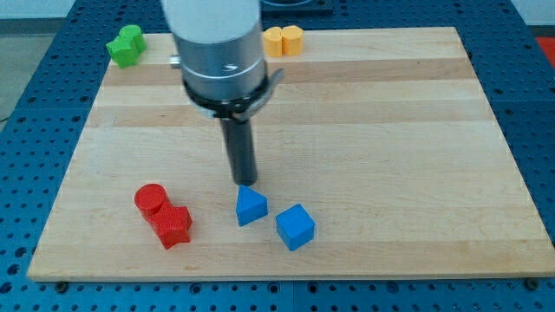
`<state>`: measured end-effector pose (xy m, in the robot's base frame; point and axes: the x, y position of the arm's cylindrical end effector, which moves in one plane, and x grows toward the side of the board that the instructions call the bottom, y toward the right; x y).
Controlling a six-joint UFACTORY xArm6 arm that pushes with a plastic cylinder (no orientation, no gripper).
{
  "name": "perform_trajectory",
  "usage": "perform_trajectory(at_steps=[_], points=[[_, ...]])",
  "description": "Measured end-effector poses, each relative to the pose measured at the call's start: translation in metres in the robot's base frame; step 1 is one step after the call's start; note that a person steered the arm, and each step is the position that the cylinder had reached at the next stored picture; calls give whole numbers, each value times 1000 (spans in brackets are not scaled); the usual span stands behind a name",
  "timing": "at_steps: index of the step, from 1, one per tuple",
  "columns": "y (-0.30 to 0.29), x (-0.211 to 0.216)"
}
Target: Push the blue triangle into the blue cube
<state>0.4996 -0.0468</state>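
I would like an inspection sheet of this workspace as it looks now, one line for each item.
Surface: wooden board, lying flat.
Job's things: blue triangle and blue cube, near the view's bottom, close together with a small gap.
Clutter: red blocks at the view's lower left; green block at top left; orange blocks at the top.
Tool: my tip just above the blue triangle in the view; contact cannot be told.
Cables: nothing seen.
Surroundings: blue perforated base around the board.

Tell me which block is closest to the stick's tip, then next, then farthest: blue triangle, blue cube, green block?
From my tip:
1. Blue triangle, right below it, about touching.
2. Blue cube, lower right, beside the triangle.
3. Green block, top left corner.
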Motion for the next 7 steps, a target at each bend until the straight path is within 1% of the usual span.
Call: perform_trajectory(at_steps=[1,2,3,4,5,6,7], points=[[14,11],[14,28],[14,35],[15,13],[5,-1],[-8,10],[-8,30]])
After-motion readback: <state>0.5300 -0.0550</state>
